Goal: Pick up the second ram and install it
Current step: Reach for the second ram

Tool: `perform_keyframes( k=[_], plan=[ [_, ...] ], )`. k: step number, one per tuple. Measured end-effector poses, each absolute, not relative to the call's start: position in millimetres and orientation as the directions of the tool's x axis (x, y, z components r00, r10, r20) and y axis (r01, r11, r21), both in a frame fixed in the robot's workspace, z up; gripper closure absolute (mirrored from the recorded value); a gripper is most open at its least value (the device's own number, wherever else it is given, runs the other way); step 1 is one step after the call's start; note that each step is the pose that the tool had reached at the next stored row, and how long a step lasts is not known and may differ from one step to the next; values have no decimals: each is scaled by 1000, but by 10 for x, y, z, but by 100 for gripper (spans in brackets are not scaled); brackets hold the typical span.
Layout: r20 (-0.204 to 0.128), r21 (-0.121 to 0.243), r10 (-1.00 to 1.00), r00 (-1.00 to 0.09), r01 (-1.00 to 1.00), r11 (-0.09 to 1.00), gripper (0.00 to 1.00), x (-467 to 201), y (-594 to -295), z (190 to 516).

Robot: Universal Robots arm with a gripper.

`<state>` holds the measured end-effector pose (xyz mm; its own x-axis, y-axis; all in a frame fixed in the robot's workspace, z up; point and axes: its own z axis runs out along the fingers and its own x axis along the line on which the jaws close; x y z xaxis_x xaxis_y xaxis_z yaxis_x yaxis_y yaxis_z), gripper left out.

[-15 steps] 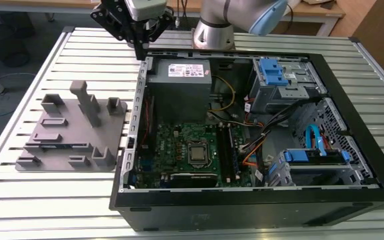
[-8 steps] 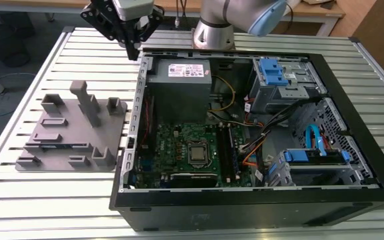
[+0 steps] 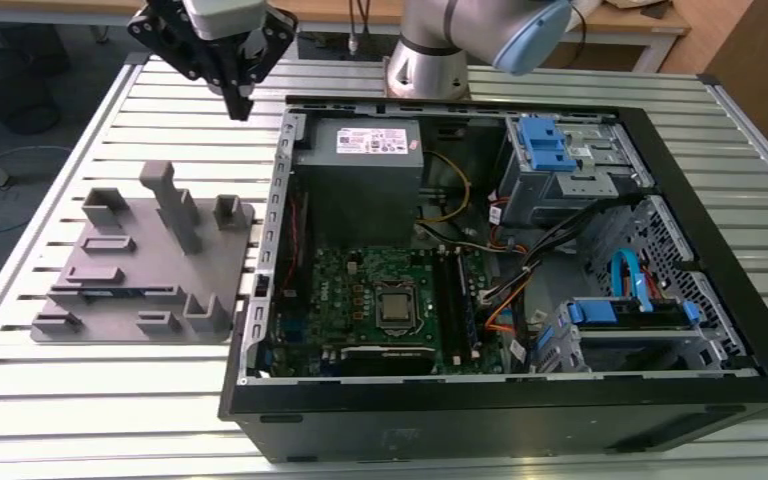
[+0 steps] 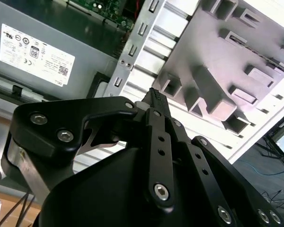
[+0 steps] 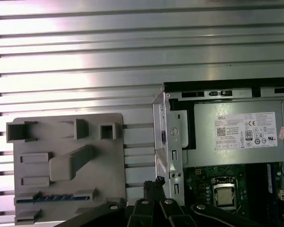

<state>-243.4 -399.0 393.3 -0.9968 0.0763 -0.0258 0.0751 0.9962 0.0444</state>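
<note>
**Hanging clear of the fixture, stick not yet in hand**

The gripper [image 3: 240, 108] hangs above the slatted table [image 3: 117, 420], near the far corner of the open computer case [image 3: 275, 230]. Its fingers are pressed together and pinch nothing. The second ram [image 5: 47, 198] sits on edge in a narrow slot of the grey fixture block [image 3: 104, 325], well apart from the fingertips. It shows as a thin bluish strip.

The risks are judged as follows:
- Fingers pressed together like this would land on top of the stick rather than to either side of it.
- The fixture's upright posts [image 3: 177, 205] stand close to the slot, so a skewed approach could clip one or nudge the whole block across the slats.
- A stick gripped off-centre could tilt and bind in the slot, or meet the memory slots [image 3: 460, 295] at an angle.
- The case's sheet-metal edge lies close to the arm's path.

Much of the stick is sunk in the fixture, so its chips, notch and facing cannot be read. Whether a slot on the motherboard [image 3: 357, 290] is already filled cannot be told, nor how its latches stand. Both wrist views cut off the gripper's body.
</note>
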Motion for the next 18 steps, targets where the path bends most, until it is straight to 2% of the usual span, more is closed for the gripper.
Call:
perform_keyframes(
  k=[18],
  plan=[
    [-26,44,76,-997,75,996,89,-2948,-3990,3932]
  ],
)
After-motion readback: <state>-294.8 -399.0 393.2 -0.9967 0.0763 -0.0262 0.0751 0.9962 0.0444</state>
